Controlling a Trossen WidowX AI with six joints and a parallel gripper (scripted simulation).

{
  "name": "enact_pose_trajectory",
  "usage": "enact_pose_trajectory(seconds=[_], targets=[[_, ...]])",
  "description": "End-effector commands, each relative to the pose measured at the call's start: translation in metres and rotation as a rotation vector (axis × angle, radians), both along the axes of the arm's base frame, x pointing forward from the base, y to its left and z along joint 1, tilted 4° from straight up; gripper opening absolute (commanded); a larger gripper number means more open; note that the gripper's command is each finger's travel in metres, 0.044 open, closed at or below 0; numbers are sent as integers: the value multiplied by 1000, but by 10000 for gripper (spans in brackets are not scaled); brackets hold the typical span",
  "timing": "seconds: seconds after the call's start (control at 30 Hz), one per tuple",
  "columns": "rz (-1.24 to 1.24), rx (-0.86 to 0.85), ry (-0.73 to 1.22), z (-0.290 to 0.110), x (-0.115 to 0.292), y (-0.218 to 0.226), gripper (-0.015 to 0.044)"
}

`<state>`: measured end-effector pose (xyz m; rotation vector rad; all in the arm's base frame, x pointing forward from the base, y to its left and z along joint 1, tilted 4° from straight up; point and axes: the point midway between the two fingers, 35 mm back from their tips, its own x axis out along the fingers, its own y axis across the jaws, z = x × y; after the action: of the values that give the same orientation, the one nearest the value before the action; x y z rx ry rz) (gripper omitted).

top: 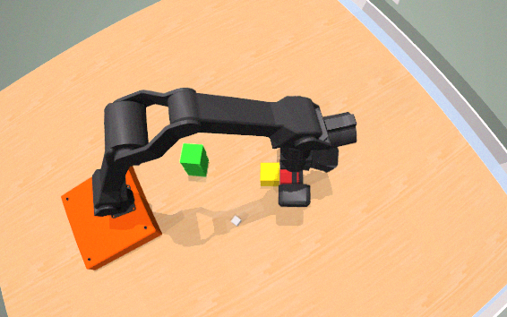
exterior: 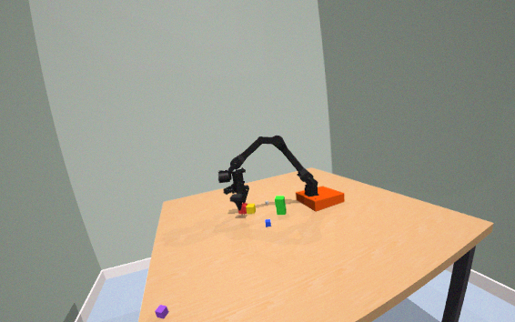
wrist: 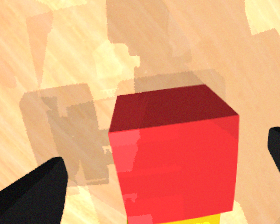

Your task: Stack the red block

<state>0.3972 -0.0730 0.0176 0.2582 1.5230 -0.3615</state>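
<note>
The red block [top: 284, 177] [exterior: 243, 209] [wrist: 176, 170] sits on the table, its side against the yellow block [top: 270, 172] [exterior: 251, 208] [wrist: 211, 219]. My gripper [top: 292, 177] [exterior: 241, 207] [wrist: 170, 154] is open and empty over the red block. In the wrist view one finger shows on each side of the block, with a gap on both sides. How low the fingertips reach beside it is hard to tell. In the top view the gripper partly hides the red block. The green tower [top: 192, 153] [exterior: 280, 206] stands upright, apart from the gripper, between the yellow block and the arm's base.
A small white cube [top: 236, 220] [exterior: 267, 203] lies on the table. A small blue cube [exterior: 267, 223] lies near the green tower. A purple cube [exterior: 161, 311] lies far off at the table's near left. The orange base [top: 107, 237] [exterior: 318, 193] carries the arm.
</note>
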Motion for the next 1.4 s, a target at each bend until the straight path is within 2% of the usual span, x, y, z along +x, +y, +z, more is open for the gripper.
enact_pose_trajectory(seconds=[0.0,0.37,0.87,1.17,1.37], targets=[[5,-2,13,-9,-3,-1,440],[5,-2,14,-26,-5,-2,440],[5,-2,14,-25,-5,-2,440],[5,-2,14,-25,-5,-2,204],[5,-2,14,-25,-5,-2,164]])
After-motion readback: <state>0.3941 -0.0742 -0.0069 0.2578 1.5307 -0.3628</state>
